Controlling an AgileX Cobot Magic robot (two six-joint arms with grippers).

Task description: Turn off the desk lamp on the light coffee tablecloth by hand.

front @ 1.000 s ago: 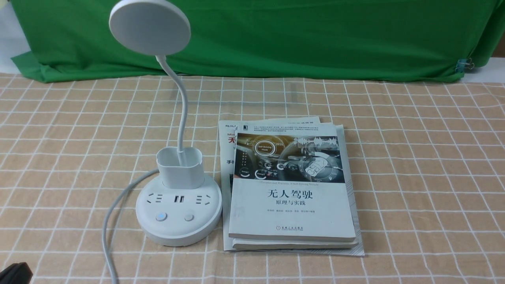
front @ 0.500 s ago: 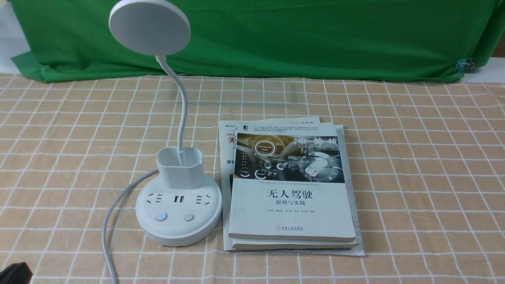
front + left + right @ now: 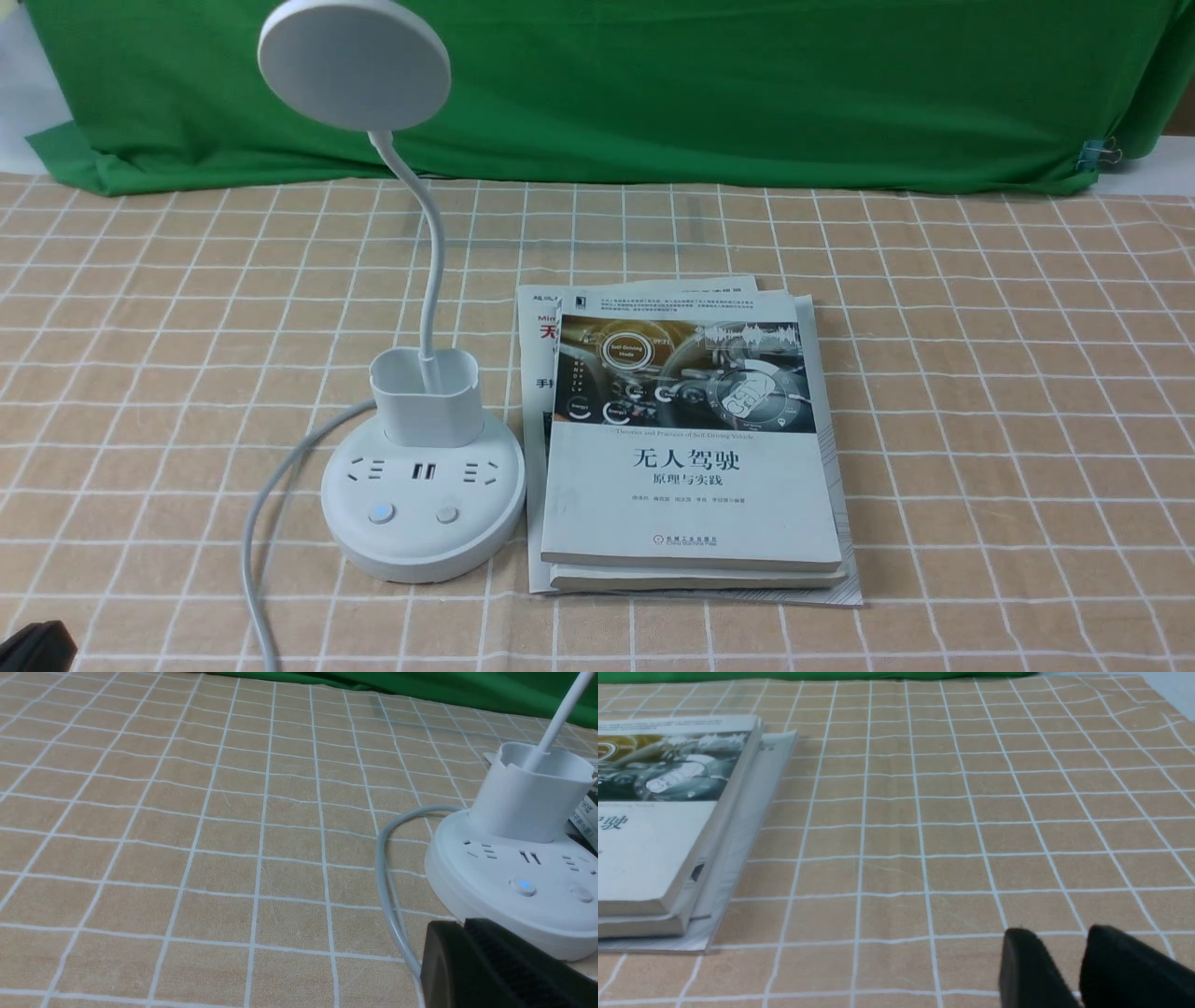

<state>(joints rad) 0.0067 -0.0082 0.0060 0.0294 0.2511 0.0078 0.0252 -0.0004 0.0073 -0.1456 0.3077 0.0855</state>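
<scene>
While desk lamp (image 3: 425,504) stands, left arm (image 3: 39,646) hovers apart, jaws closed.

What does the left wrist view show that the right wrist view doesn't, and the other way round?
Only the left wrist view shows the desk lamp's base and grey cord. Only the right wrist view shows the top book's cover photo. Both show the grid tablecloth, the green backdrop cloth and black gripper fingers.
</scene>
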